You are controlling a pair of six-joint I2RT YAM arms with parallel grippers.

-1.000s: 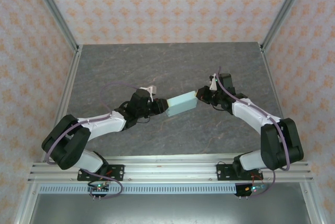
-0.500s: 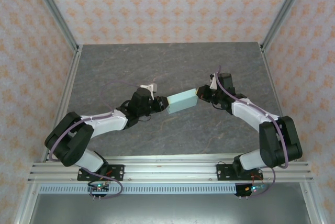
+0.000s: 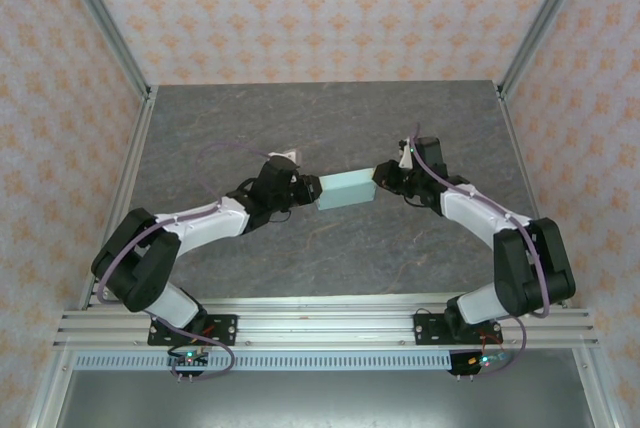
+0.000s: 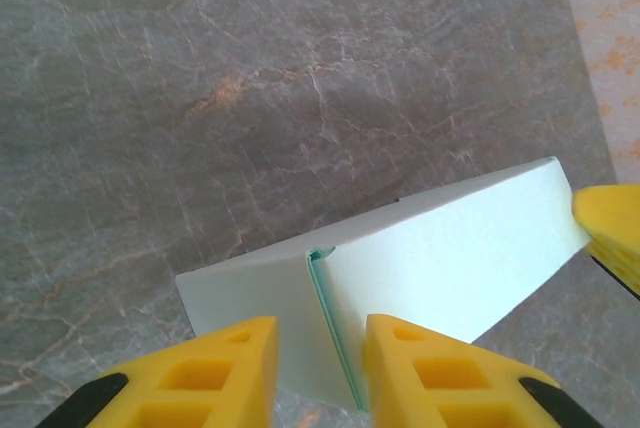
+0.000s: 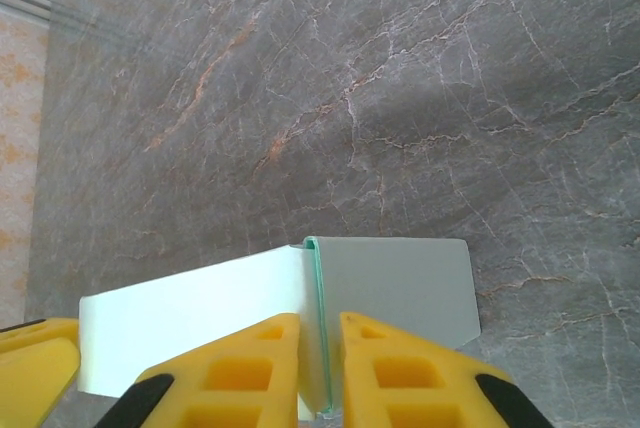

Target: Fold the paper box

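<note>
The left gripper (image 4: 320,368) sits at the paper box's (image 3: 345,189) left end. Its yellow fingers (image 4: 200,383) stand partly apart, one on each side of a folded seam where a short end panel meets the long face of the box. Both fingers overlap the card near its lower corner. The gap between them is clearly wider than the card edge standing in it, and I cannot tell whether they press on the box or only straddle it.

The right gripper (image 5: 320,373) is at the box's right end, with its fingers (image 5: 400,373) nearly together. The thin greenish edge of the card runs down into the narrow slit between them, nearer the finger on the end-panel side. A sliver of space shows on the side of the bright long face. Whether that edge is pinched I cannot tell.

The box is a closed, pale mint block lying slantwise over the grey stone-patterned table (image 3: 300,118), spanning the space between the two grippers, its right end further from the arm bases than its left.
</note>
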